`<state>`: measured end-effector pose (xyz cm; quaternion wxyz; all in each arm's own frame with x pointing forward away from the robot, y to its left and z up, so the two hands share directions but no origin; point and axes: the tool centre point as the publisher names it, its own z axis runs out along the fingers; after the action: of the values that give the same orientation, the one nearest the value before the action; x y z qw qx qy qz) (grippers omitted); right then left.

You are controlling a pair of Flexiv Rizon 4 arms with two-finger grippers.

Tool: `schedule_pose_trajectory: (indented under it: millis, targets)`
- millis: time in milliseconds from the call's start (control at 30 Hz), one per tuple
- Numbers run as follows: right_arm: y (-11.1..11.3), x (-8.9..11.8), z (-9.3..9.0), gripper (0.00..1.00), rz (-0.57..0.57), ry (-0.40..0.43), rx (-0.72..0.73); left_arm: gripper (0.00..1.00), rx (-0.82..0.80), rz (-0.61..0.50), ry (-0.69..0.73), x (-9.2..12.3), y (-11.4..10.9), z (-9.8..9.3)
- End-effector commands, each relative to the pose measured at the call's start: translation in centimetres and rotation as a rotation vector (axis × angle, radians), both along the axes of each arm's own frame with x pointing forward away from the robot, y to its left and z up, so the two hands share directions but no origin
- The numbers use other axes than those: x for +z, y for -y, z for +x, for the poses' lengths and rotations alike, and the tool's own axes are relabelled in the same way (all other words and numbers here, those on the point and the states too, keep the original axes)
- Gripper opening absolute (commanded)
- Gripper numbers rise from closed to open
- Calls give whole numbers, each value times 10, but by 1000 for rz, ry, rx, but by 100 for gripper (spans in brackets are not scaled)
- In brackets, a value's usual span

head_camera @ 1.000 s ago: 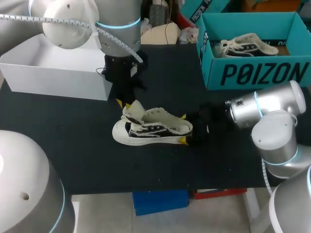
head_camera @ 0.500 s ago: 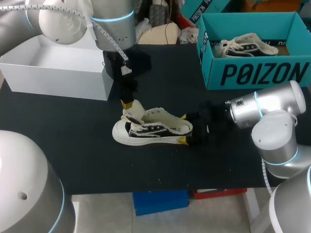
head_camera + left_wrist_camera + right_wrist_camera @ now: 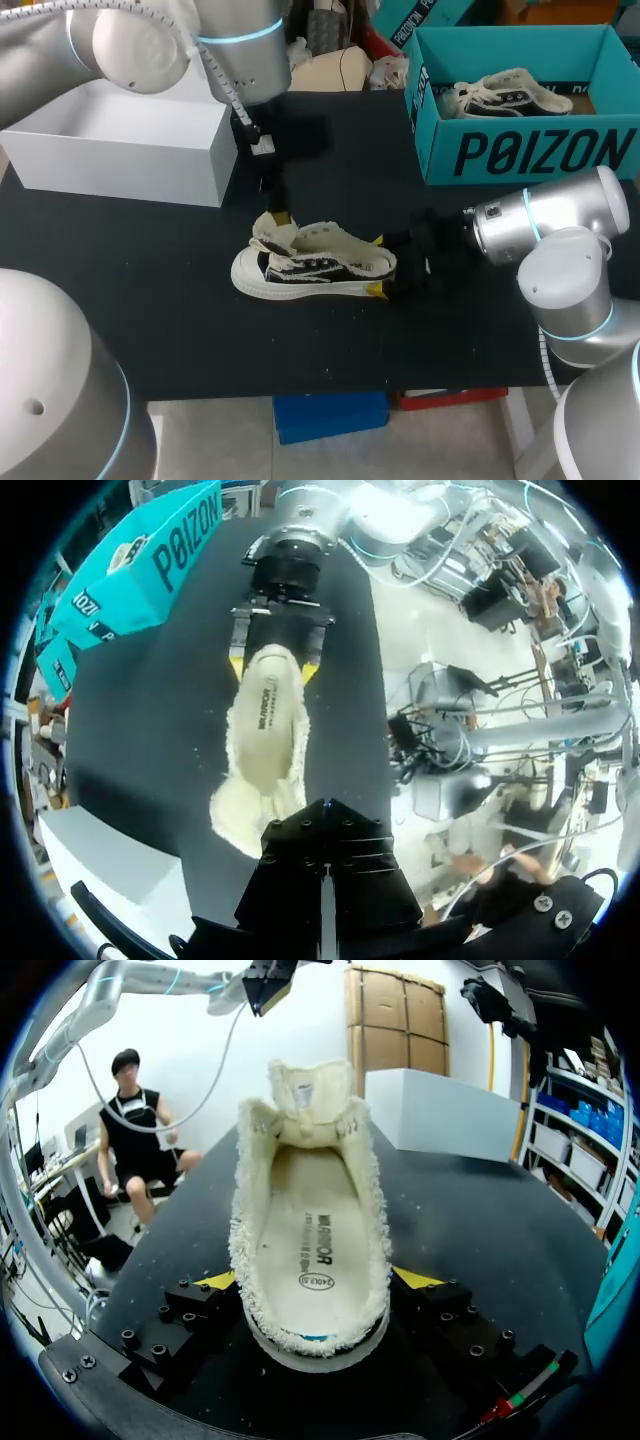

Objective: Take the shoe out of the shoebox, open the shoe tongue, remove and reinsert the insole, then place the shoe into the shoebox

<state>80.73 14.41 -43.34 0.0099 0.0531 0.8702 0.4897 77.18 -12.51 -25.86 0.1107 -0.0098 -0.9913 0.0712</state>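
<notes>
On the black table, a cream-and-black sneaker is clamped at the heel by the right gripper.

Yellow fingertips press the sneaker's heel from both sides, grasping it. The sneaker stands on its sole with its insole lying inside and its tongue raised at the toe end. The left gripper hangs just above that tongue; it is clenched shut, and any contact with the tongue is hard to make out. Well beyond the sneaker's heel end sits the teal shoebox, partly cut off, holding a second sneaker. Beyond the toe end stands a white box.
</notes>
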Motion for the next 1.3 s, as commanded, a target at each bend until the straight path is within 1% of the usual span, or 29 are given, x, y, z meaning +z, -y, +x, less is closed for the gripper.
schedule_pose_trajectory:
  millis: [33,167,367,467,767,933,967,1033,1067,1100,1200,1300]
  targets:
    - [-1,-2,0,0,0,-1,-1,0,-192,-45,40,-17,19,12]
    - [-1,-2,0,0,0,-1,-1,0,-161,-83,20,-30,27,24]
    - [-1,-2,0,0,0,-1,-1,0,-116,-69,-6,-51,34,35]
    - [-1,-2,0,0,0,-1,-1,0,-104,-61,-22,-61,38,38]
    - [-1,-2,0,0,0,-1,-1,0,-96,-22,-41,-84,51,38]
    - [-1,-2,0,0,0,-1,-1,0,-93,-19,-91,-97,55,36]
    - [-1,-2,0,0,0,-1,-1,0,-102,11,-55,-100,56,35]
    - [-1,-2,0,0,0,-1,-1,0,-107,-11,-96,-103,58,33]
    - [-1,-2,0,0,0,-1,-1,0,-105,26,-61,-107,60,32]
    - [-1,-2,0,0,0,-1,-1,0,-109,32,-57,-109,61,31]
    - [-1,-2,0,0,0,-1,-1,0,-111,22,-101,-117,63,28]
    - [-1,-2,0,0,0,-1,-1,0,-111,26,-110,-123,65,25]
